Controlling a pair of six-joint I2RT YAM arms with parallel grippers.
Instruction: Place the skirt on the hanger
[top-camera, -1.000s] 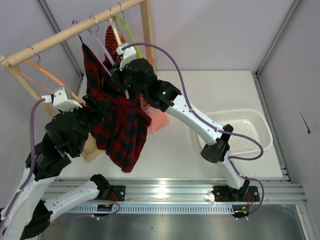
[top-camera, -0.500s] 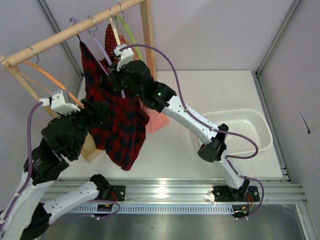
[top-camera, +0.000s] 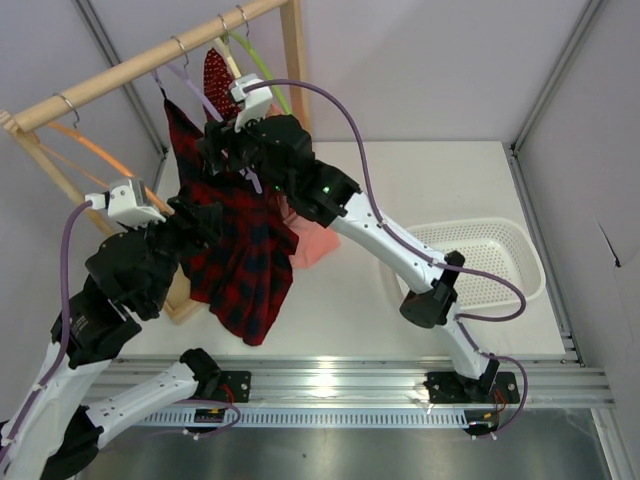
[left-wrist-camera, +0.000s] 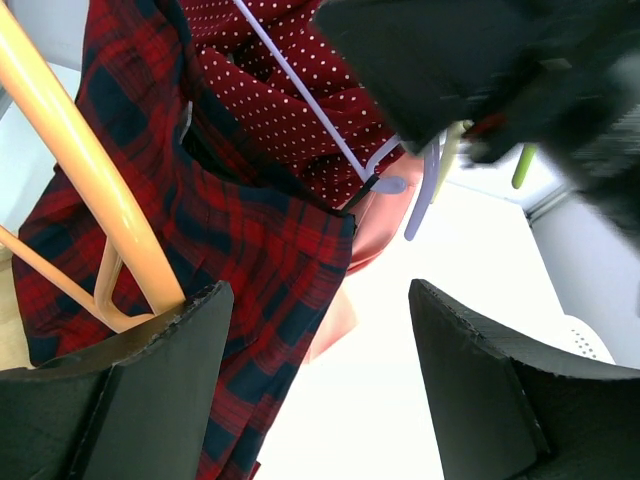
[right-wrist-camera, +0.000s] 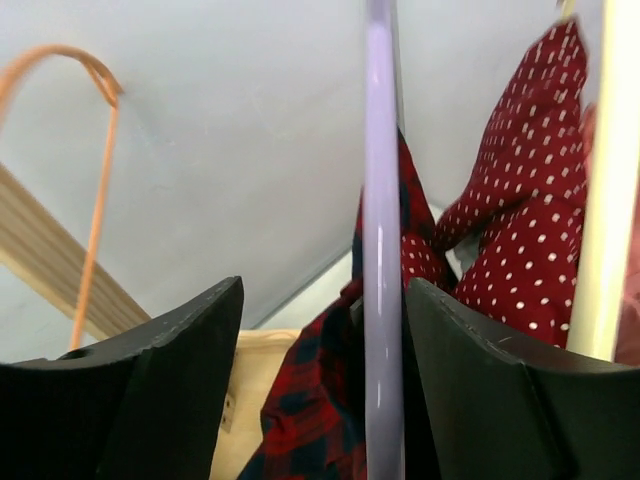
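Note:
The red and navy plaid skirt (top-camera: 240, 260) hangs from the pale lavender hanger (top-camera: 195, 92) on the wooden rail. My right gripper (top-camera: 215, 150) is up at the hanger's shoulder. In the right wrist view this gripper (right-wrist-camera: 322, 300) stands open, with the hanger's bar (right-wrist-camera: 380, 300) running between the jaws, close to the right finger, and the skirt (right-wrist-camera: 310, 420) behind it. My left gripper (top-camera: 198, 215) is at the skirt's left edge. In the left wrist view it (left-wrist-camera: 315, 300) is open and holds nothing; the skirt (left-wrist-camera: 230, 230) hangs just beyond its left finger.
A wooden rack rail (top-camera: 150, 62) carries an orange hanger (top-camera: 75, 140), a green hanger (top-camera: 262, 75) and a red white-dotted garment (top-camera: 215, 75). A pink garment (top-camera: 315, 240) hangs behind the skirt. A white basket (top-camera: 490, 262) sits on the table at the right.
My right gripper has opened, letting go of the lavender hanger's bar, and shifted slightly left. The skirt hangs a little straighter. The left gripper stays open in much the same place.

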